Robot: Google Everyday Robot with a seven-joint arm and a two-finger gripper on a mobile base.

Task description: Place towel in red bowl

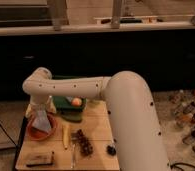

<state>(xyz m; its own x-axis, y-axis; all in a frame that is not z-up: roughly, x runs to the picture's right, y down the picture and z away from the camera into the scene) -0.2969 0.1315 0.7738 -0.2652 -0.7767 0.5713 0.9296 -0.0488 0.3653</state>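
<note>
A red bowl sits at the left of the wooden table. A pale grey towel hangs down into the bowl, its lower end resting inside. My gripper is right above the bowl at the towel's top end. The white arm reaches in from the right and covers much of the table's right side.
A dark green tray with an orange fruit lies behind the bowl. A banana, a dark bunch of grapes, a fork, a dark block and a small black object lie on the table. Bottles stand at the right.
</note>
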